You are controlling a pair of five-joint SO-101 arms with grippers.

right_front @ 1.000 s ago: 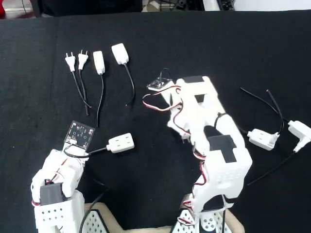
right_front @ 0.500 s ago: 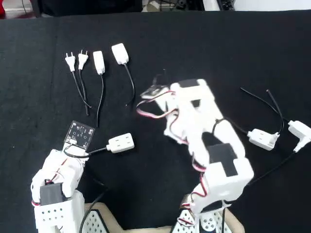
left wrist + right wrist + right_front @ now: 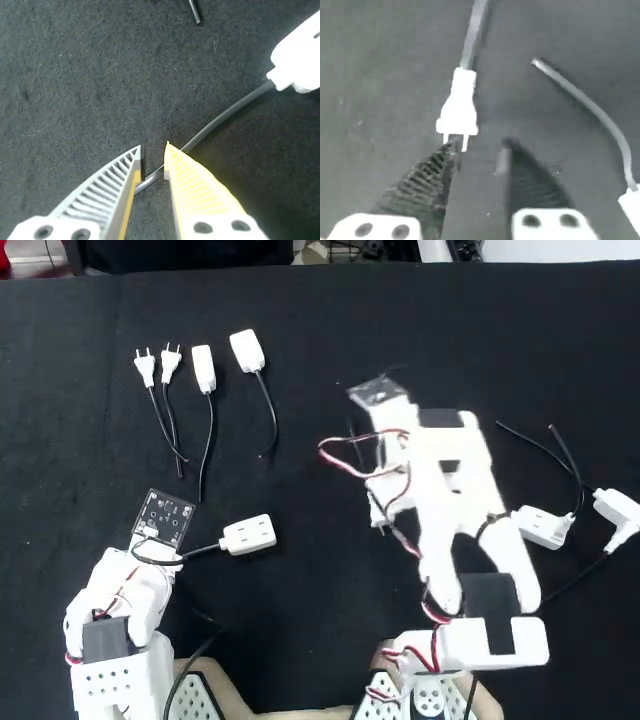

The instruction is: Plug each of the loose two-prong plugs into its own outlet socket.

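Note:
In the right wrist view a white two-prong plug [image 3: 459, 107] lies on the black cloth with its prongs pointing at my right gripper [image 3: 478, 146]. That gripper is open, and its dark fingertip [image 3: 447, 152] sits just short of the prongs. A loose cable end [image 3: 570, 90] lies beside the plug. My left gripper [image 3: 152, 147] is slightly open over the black cable [image 3: 220, 122] of a white outlet socket [image 3: 300, 60], also seen as socket [image 3: 247, 533]. Two more two-prong plugs [image 3: 145, 367] [image 3: 171, 361] lie at the far left.
Two white socket blocks [image 3: 203, 368] [image 3: 246, 350] with black leads lie beside the far-left plugs. At the right edge are another white socket [image 3: 540, 526] and a white plug [image 3: 617, 512] with crossing cables. The right arm [image 3: 450, 500] spans the table's middle, and the left arm [image 3: 120, 610] is at the near left.
The right arm has swung its wrist to the right and a little farther back. The left arm and the socket by it have not moved.

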